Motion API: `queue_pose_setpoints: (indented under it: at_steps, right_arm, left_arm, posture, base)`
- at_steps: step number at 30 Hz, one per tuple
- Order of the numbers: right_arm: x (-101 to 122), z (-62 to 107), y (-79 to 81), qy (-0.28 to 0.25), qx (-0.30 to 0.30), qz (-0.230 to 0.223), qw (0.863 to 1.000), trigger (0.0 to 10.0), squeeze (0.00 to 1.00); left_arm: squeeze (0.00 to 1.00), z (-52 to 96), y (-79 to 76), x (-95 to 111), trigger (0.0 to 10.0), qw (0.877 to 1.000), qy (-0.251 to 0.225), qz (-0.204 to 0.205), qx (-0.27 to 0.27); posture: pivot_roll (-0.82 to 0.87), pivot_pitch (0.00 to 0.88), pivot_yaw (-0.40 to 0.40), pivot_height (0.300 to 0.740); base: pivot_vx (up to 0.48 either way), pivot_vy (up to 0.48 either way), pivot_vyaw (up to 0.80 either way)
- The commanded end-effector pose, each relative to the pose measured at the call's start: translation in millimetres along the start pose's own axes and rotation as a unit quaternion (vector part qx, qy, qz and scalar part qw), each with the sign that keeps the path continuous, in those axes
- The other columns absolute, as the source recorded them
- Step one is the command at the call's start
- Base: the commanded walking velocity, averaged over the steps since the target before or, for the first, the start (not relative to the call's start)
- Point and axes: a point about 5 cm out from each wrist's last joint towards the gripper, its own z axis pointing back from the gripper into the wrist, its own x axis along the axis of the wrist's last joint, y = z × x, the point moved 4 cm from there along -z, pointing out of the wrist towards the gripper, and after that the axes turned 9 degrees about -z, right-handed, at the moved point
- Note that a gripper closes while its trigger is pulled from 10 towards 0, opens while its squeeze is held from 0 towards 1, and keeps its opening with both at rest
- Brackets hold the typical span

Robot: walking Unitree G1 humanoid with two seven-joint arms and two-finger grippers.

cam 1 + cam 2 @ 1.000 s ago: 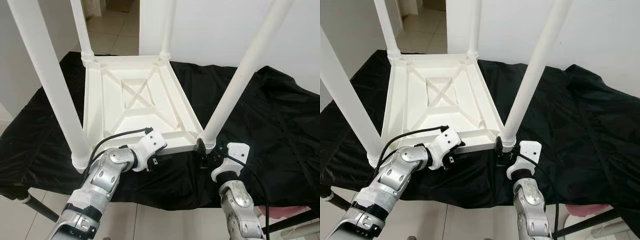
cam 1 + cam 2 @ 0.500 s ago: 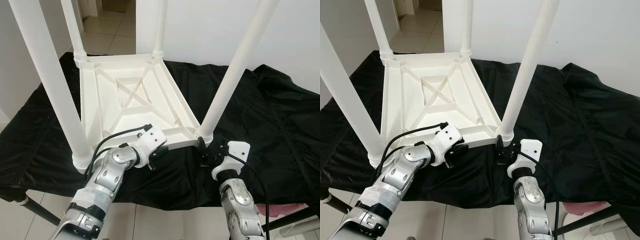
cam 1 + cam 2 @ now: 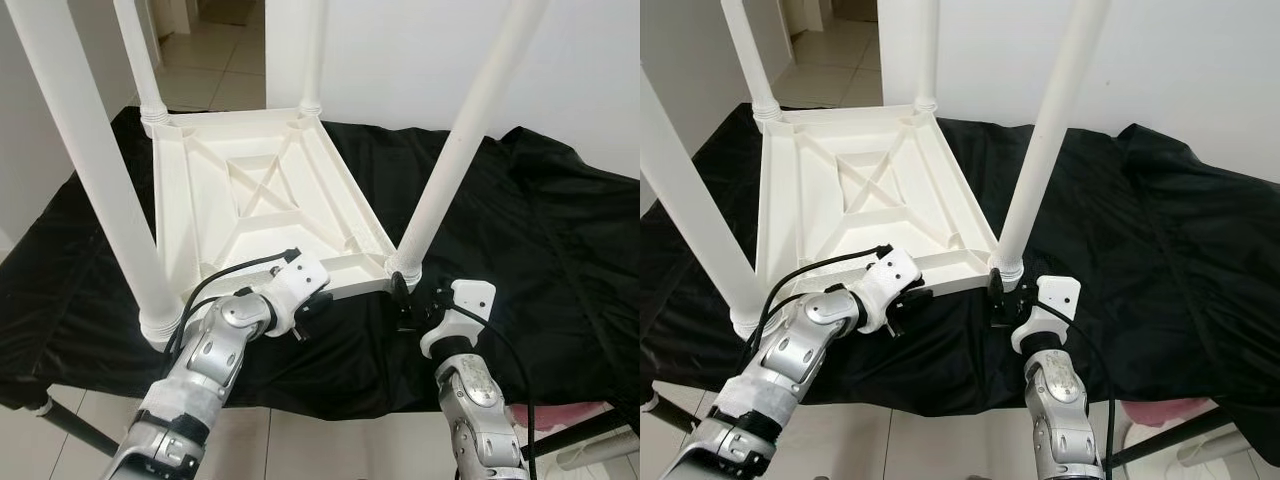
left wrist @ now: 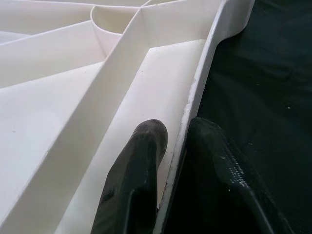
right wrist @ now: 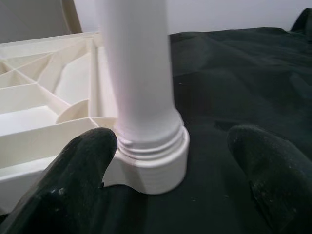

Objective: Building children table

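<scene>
A white plastic table [image 3: 262, 205] was seen lying upside down on a black cloth [image 3: 520, 230], its ribbed underside facing up and four white legs rising from the corners. The near right leg [image 3: 455, 150] was screwed into its corner socket, which sat close to the cloth's near edge. The left gripper [image 4: 176, 141] was clamped on the table's near rim [image 4: 195, 92]: one finger [image 4: 141, 161] was pressed against the inner face of the rim, and the other lay against the outer face, over the cloth. In the head views the left gripper was found at the near edge of the table, between the two near legs. The right gripper [image 5: 175, 161] was held spread wide at the base of the near right leg, with one fingertip [image 5: 83, 161] just beside the threaded collar [image 5: 156, 153] and the other well apart from it over the cloth; nothing was grasped by it. A tiled floor [image 3: 215, 70] was visible beyond the far legs, and a white wall [image 3: 400, 60] stood behind the cloth.
</scene>
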Motion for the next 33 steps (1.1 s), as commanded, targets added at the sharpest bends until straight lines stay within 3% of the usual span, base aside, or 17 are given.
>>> queue_pose_setpoints:
  at_steps: [1,5,15,16,17,19,21,22,30,31,32,33]
  right_arm:
    - [-2.9,-0.3,-2.4,0.004,-0.006,-0.003,1.000,10.0,0.00]
    - [-4.2,-2.1,-1.8,0.008,-0.002,-0.002,1.000,10.0,0.00]
    - [-4.3,-4.3,-1.0,0.008,0.003,-0.001,1.000,10.0,0.00]
    - [-4.4,-4.5,-0.7,0.008,0.003,0.000,1.000,10.0,0.00]
    - [-4.4,-4.5,-0.7,0.008,0.003,0.000,1.000,10.0,0.00]
    - [-4.9,-4.6,-0.5,0.008,0.003,0.000,1.000,10.0,0.00]
    - [-5.2,-4.6,-0.5,0.008,0.003,0.001,1.000,10.0,0.00]
    - [-5.3,-4.4,-0.5,0.008,0.003,0.000,1.000,10.0,0.00]
    - [-4.4,-5.3,-2.4,0.006,0.001,0.003,1.000,10.0,0.00]
    - [-3.8,-6.4,-3.0,0.006,0.000,0.004,1.000,10.0,0.00]
    - [-3.2,-7.4,-3.5,0.004,0.000,0.004,1.000,10.0,0.00]
    - [-3.2,-7.4,-3.5,0.004,0.000,0.004,1.000,10.0,0.00]
  left_arm:
    - [0.00,16.6,24.4,-40.9,0.0,0.983,0.089,0.039,0.154]
    - [0.00,21.9,16.0,-45.4,0.0,0.981,0.099,0.050,0.159]
    - [0.00,18.1,4.5,-42.5,0.0,0.983,0.100,0.055,0.145]
    - [0.00,15.6,2.4,-40.6,2.2,0.984,0.097,0.055,0.139]
    - [0.00,15.6,2.4,-40.6,2.2,0.984,0.097,0.055,0.139]
    - [0.03,9.6,-5.2,-32.7,10.0,0.989,0.079,0.058,0.112]
    - [0.03,8.3,-8.5,-29.0,10.0,0.990,0.071,0.063,0.102]
    - [1.00,6.8,-13.9,-22.5,10.0,0.992,0.053,0.073,0.084]
    - [0.98,3.4,-29.5,-0.8,10.0,0.999,0.000,0.040,0.034]
    - [0.00,4.3,-31.7,7.1,10.0,0.999,-0.024,0.038,0.023]
    - [0.00,6.8,-33.8,15.7,10.0,0.998,-0.053,0.042,0.010]
    - [0.00,6.8,-33.8,15.7,10.0,0.998,-0.053,0.042,0.010]
  posture:
    - [-0.03,0.000,-0.050,0.740]
    - [-0.02,0.000,-0.059,0.740]
    - [-0.01,0.000,-0.062,0.740]
    - [-0.02,0.000,-0.059,0.740]
    - [-0.02,0.000,-0.059,0.740]
    - [-0.02,0.000,-0.057,0.740]
    - [-0.02,0.000,-0.057,0.740]
    - [-0.02,0.000,-0.054,0.740]
    - [-0.02,0.000,-0.052,0.740]
    - [-0.02,0.000,-0.052,0.740]
    - [-0.02,0.000,-0.052,0.740]
    - [-0.02,0.000,-0.052,0.740]
  base:
    - [0.000,0.000,0.00]
    - [0.000,0.000,0.00]
    - [0.000,0.000,0.00]
    - [0.000,0.000,0.00]
    - [0.000,0.000,0.00]
    - [0.000,0.000,0.00]
    - [0.000,0.000,0.00]
    - [0.000,0.000,0.00]
    - [0.000,0.000,0.00]
    - [0.000,0.000,0.00]
    - [0.000,0.000,0.00]
    - [0.000,0.000,0.00]
